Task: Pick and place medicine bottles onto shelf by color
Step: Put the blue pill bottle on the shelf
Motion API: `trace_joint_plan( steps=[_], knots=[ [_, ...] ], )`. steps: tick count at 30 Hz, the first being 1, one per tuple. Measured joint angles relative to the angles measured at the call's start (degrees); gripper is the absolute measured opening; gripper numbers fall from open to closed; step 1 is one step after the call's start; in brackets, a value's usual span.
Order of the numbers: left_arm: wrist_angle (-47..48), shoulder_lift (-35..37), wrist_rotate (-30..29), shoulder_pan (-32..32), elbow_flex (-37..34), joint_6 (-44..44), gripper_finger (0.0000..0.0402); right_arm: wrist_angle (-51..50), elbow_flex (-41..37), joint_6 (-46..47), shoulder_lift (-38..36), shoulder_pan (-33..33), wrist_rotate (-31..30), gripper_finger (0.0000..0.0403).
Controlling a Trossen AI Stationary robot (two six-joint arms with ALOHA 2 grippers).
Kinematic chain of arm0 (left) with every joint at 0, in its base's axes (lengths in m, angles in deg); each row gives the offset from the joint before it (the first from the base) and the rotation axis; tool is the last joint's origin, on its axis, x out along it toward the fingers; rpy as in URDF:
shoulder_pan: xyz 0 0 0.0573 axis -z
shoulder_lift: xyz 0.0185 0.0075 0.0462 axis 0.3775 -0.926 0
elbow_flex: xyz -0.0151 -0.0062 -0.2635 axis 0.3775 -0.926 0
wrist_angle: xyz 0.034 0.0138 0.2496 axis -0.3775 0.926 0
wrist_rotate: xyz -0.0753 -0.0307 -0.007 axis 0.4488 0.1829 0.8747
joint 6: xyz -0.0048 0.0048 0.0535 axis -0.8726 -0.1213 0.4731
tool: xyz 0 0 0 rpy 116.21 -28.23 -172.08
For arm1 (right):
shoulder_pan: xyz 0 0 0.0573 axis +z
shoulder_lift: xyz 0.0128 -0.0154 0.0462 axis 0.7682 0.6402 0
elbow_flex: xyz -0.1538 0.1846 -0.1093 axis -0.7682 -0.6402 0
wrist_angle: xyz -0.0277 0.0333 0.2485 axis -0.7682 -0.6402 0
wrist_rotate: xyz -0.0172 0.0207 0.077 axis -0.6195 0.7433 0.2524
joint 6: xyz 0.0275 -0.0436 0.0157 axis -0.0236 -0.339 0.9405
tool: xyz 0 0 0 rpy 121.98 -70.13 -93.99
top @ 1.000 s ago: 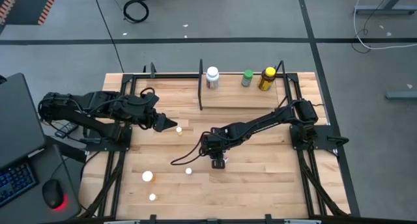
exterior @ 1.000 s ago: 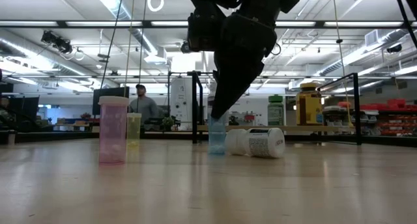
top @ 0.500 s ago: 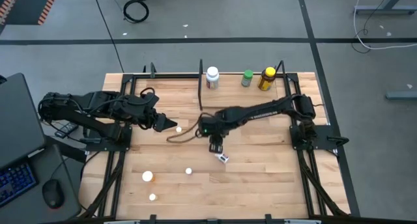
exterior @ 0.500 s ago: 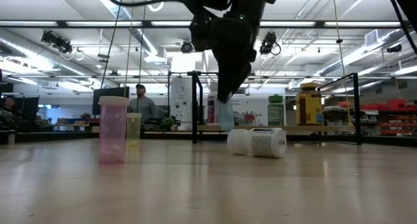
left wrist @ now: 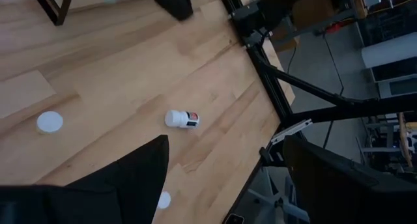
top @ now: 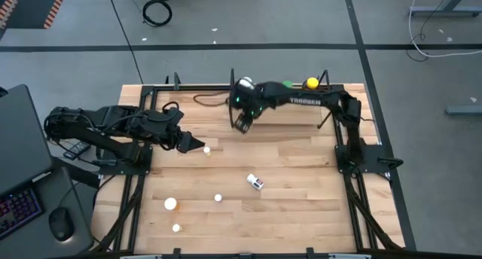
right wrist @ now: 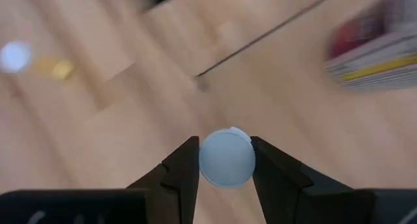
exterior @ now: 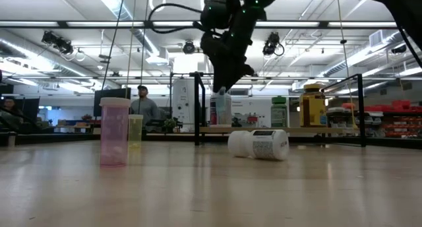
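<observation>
Shelf [top: 286,112] — right gripper [right wrist: 225,160] gripping blue bottle [right wrist: 226,159]

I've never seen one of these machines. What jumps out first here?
The right arm stretches across the table to the shelf at the far edge, its end effector pinching a small pale blue bottle by its round cap. Below it, a white labelled bottle lies tipped on its side mid-table. The left end effector waits, open, at the table's left side.
</observation>
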Motion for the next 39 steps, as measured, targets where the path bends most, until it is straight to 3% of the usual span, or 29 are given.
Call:
trace_joint_plan(
  steps=[7,14,39],
  knots=[
    [-0.2,0.0,0.0,0.0,0.0,-0.1,0.0306,0.4,0.5,-3.8,0.0,-4.9,2.5,0.0134],
    [-0.2,0.0,0.0,-0.1,0.0,-0.3,0.0306,-1.8,0.5,-9.2,0.1,-4.0,3.7,0.0134],
    [-0.2,0.0,0.0,-0.1,0.0,0.3,0.0306,-1.3,0.5,-3.5,0.2,-5.5,4.3,0.0134]
  ],
)
